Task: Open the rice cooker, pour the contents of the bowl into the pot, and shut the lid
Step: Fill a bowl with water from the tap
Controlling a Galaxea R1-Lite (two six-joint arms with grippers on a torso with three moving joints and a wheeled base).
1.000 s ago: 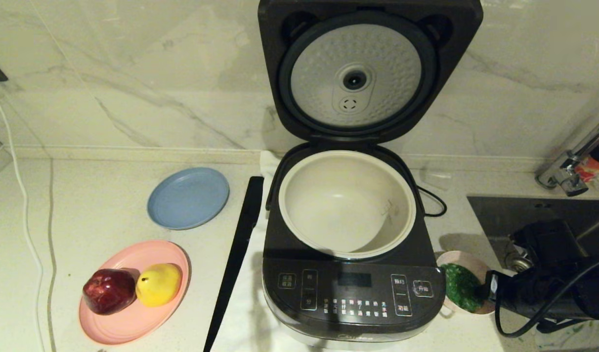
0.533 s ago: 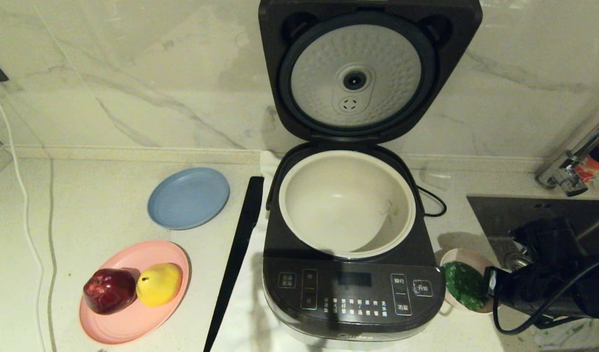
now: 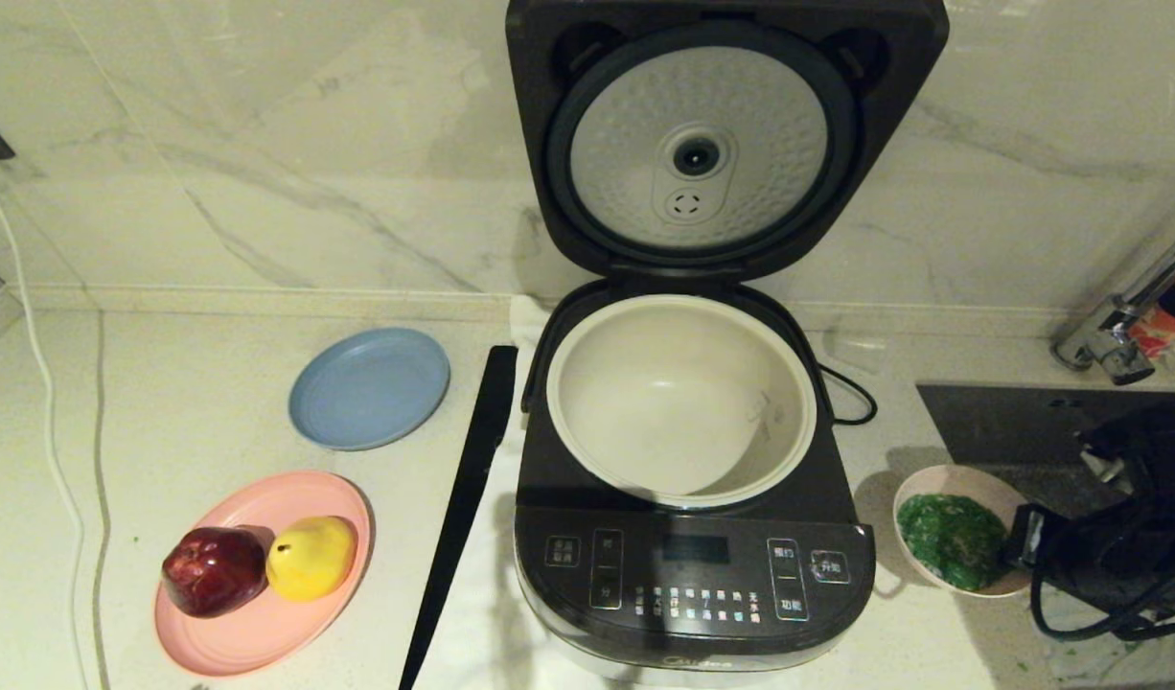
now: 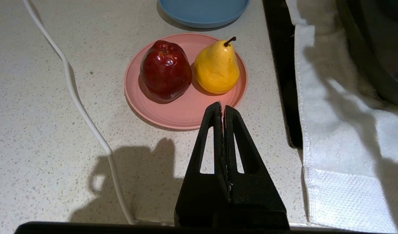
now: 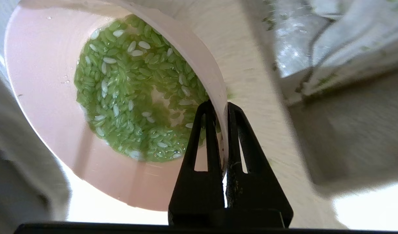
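Up close, our right wrist view shows the right claw (image 5: 222, 109) pinched on the bowl (image 5: 40, 107) rim, green contents (image 5: 134, 87) inside; head view places it right of the rice cooker (image 3: 693, 585). Left claw (image 4: 221, 107) closed, empty, over bench (image 4: 40, 130). Panel labels unreadable.

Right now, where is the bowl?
In the head view the bowl sits right of the rice cooker, in front of the sink, its rim pinched by the right gripper.

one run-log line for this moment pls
phase: bowl grasped | right pincer: shut on bowl rim, right of rice cooker | contents: in bowl | lid: open | pot: empty | left pincer: shut, idle
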